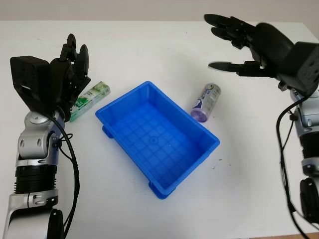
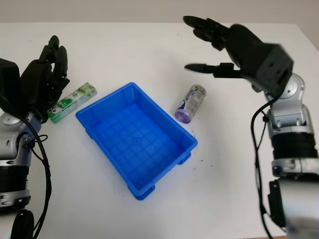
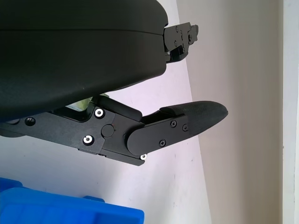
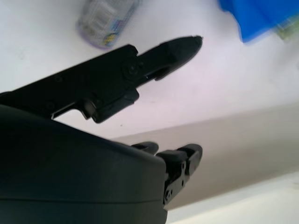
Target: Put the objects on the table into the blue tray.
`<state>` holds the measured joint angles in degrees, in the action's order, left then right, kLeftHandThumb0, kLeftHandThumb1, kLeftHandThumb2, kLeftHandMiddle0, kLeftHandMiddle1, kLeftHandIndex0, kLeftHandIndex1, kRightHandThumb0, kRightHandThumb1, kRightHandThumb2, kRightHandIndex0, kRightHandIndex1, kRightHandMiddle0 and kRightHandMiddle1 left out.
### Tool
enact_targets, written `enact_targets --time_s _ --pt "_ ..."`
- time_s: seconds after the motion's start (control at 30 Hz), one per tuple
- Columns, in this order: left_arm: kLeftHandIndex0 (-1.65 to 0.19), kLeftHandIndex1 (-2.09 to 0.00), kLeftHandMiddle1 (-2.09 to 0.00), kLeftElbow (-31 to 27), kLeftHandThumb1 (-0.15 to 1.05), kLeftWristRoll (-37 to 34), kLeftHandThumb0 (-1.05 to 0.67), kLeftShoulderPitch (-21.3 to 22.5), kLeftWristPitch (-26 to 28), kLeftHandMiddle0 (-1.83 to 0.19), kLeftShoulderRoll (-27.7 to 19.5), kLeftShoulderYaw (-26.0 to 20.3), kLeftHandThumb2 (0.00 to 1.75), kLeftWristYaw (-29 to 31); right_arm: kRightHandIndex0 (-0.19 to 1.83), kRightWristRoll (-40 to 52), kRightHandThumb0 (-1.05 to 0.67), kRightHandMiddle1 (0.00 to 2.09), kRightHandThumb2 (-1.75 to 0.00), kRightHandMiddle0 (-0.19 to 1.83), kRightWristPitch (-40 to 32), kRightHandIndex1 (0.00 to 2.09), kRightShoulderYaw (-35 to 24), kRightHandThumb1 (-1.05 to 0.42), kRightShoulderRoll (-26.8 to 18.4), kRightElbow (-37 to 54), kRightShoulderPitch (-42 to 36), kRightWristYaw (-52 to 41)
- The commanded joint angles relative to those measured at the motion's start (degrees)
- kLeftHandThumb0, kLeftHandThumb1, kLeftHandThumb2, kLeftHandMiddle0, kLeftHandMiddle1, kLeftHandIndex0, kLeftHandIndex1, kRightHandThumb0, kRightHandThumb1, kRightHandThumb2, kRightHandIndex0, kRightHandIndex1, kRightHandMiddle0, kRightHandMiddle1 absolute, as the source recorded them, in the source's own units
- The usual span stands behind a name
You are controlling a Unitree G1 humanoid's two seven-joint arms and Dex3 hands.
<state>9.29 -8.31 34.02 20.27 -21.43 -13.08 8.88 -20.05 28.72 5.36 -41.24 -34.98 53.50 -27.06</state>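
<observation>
The right hand (image 1: 234, 47), empty with fingers wide, hovers just beyond the small purple-capped cylindrical can (image 1: 206, 102) lying beside the blue plastic tray (image 1: 157, 137); it should descend squarely over the can's middle. The left hand (image 1: 70, 69), also empty, hovers over the green rectangular packet (image 1: 89, 99).

the blue tray (image 1: 192, 158) was smooth, glossy plastic with a gridded floor. the can (image 1: 206, 102) looked like shiny metal under a printed wrap. the green pack (image 1: 88, 100) had a glossy wrapper. the counter (image 1: 149, 50) was matt white.
</observation>
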Motion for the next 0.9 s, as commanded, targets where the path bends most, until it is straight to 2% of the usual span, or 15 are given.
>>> enact_targets --time_s 0.0,0.2,0.4,0.57,0.77,0.87 --pt "0.19 0.0 0.0 -0.8 1.05 0.0 -0.7 -0.3 -0.2 0.19 0.0 0.1 0.67 0.0 0.31 -4.6 -0.55 0.18 -0.06 0.32 1.7 0.14 3.9 -0.79 -2.1 -0.1 1.6 -0.9" --pt "0.19 0.0 0.0 -1.3 1.05 0.3 -0.7 -0.2 0.6 0.19 -0.2 0.4 0.67 -0.1 0.32 -15.0 -0.38 0.16 -0.04 0.37 10.7 0.12 10.8 -0.75 -3.0 -3.8 2.4 4.3" --pt "0.19 0.0 0.0 -1.5 1.05 0.1 -0.69 -0.2 0.7 0.19 0.2 0.1 0.67 -0.6 0.32 -17.1 -0.28 0.12 -0.06 0.37 12.0 0.1 13.3 -0.78 -2.5 -6.3 1.9 4.2" --pt "0.19 0.0 0.0 -1.6 1.05 0.4 -0.69 -0.4 0.4 0.19 -0.1 0.4 0.67 -0.5 0.34 -20.4 -0.27 0.1 -0.07 0.39 14.0 0.09 15.9 -0.81 -2.3 -8.3 1.8 6.2" --pt "0.19 0.0 0.0 -1.7 1.05 0.3 -0.7 -0.5 0.7 0.19 -0.3 0.6 0.67 -0.2 0.54 -24.3 -0.25 0.17 -0.07 0.57 16.7 0.18 19.3 -0.83 -1.8 -13.5 2.7 10.9" --pt "0.19 0.0 0.0 -1.8 1.05 0.2 -0.7 -0.5 0.9 0.19 -0.2 0.5 0.67 -0.3 0.57 -25.0 -0.28 0.2 -0.07 0.6 15.9 0.19 20.4 -0.88 -1.7 -14.9 3.5 10.7"
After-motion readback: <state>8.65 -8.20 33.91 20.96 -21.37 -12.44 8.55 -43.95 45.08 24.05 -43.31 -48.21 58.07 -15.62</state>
